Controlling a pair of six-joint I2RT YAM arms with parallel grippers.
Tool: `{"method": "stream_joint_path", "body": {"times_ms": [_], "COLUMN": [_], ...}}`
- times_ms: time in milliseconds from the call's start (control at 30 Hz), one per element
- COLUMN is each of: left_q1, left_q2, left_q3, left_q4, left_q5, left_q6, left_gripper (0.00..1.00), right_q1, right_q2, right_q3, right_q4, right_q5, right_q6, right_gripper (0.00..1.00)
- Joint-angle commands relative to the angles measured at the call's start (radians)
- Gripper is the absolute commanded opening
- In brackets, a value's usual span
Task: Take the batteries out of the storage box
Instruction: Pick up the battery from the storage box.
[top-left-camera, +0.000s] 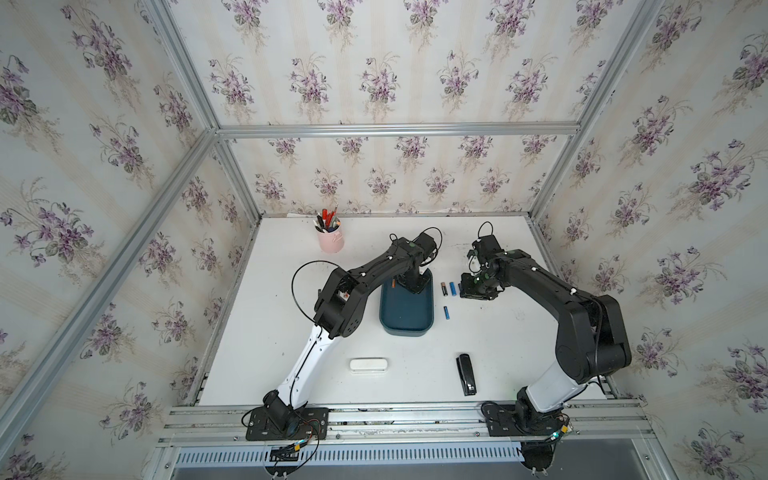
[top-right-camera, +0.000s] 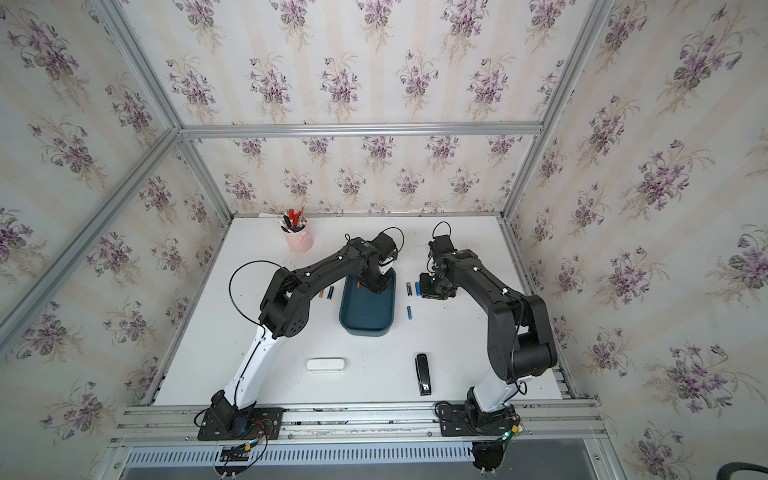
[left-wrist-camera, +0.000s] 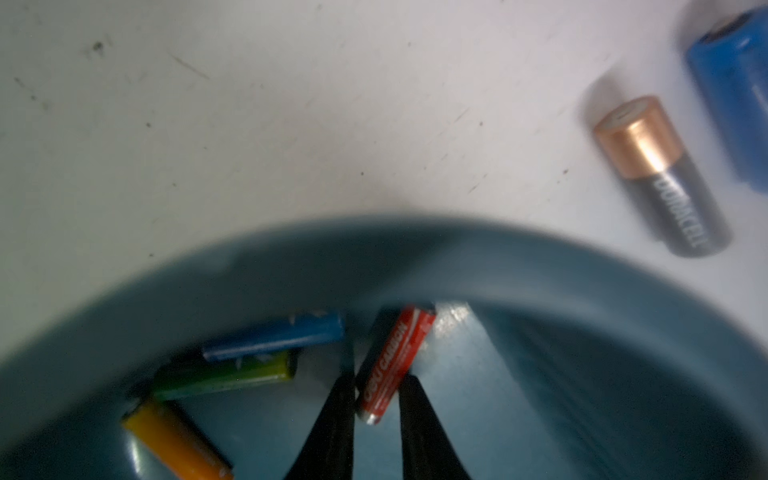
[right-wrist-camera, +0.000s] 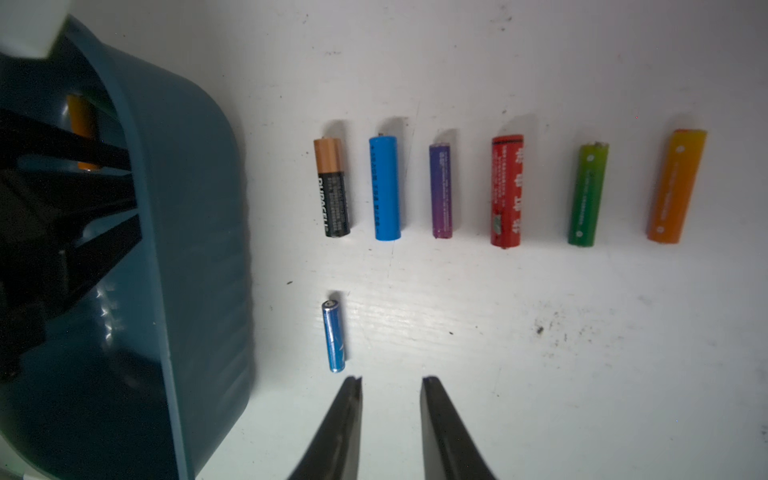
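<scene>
Your left fingers (left-wrist-camera: 332, 424) are part open around a red battery (left-wrist-camera: 392, 361), one on each side, in the left wrist view. The left gripper (left-wrist-camera: 378, 380) is down inside the box (left-wrist-camera: 540, 282), at a rounded end. Beside the red battery, on the box floor, a blue battery (left-wrist-camera: 274, 336), a green battery (left-wrist-camera: 224, 376) and a yellow battery (left-wrist-camera: 174, 440) lie close together. Outside the wall, on the table (left-wrist-camera: 249, 124), a copper-top battery (left-wrist-camera: 660, 174) and a big blue battery (left-wrist-camera: 731, 95) lie side by side.

In the right wrist view, the right gripper (right-wrist-camera: 390, 380) has its fingers (right-wrist-camera: 340, 415) slightly apart with nothing between them, above bare table. A small blue battery (right-wrist-camera: 333, 336) lies just beyond one tip. Past it, six batteries lie parallel in a row, from the copper-top battery (right-wrist-camera: 331, 187) nearest the box (right-wrist-camera: 199, 208) to an orange battery (right-wrist-camera: 675, 187) farthest from it.

In both top views, the box (top-left-camera: 405, 320) sits at the table's middle, with its long sides running from the far edge toward the near edge. The left gripper (top-left-camera: 413, 286) is in its far end. The right gripper (top-left-camera: 473, 291) hangs beside the box, toward the right edge, covering most of the row. A pink cup (top-left-camera: 331, 241) of pens stands near the far-left corner. A white case (top-left-camera: 368, 365) and a stapler (top-left-camera: 466, 373) lie toward the near edge.
</scene>
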Motion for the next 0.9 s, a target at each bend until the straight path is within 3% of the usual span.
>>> {"method": "stream_joint_path", "body": {"times_ms": [0, 200, 367, 633, 867], "left_q1": [0.000, -0.003, -0.002, -0.003, -0.003], "left_q2": [-0.030, -0.080, -0.104, -0.026, 0.043], "left_q3": [-0.026, -0.073, -0.103, -0.003, 0.076], "left_q4": [-0.051, -0.054, -0.021, -0.032, -0.030], "left_q5": [-0.027, -0.024, -0.020, -0.005, 0.021], "left_q6": [0.001, -0.013, -0.013, 0.008, 0.007], "left_gripper": [0.23, 0.22, 0.27, 0.39, 0.38], "right_q1": [-0.003, -0.005, -0.005, -0.005, -0.013], "right_q2": [-0.008, -0.002, 0.003, 0.001, 0.008], "right_q3": [-0.004, 0.000, 0.009, 0.001, 0.005], "right_q4": [0.001, 0.005, 0.003, 0.000, -0.003], "right_q5": [0.007, 0.005, 0.001, 0.002, 0.007], "right_q6": [-0.003, -0.006, -0.004, -0.004, -0.009], "right_gripper": [0.30, 0.30, 0.30, 0.30, 0.30]}}
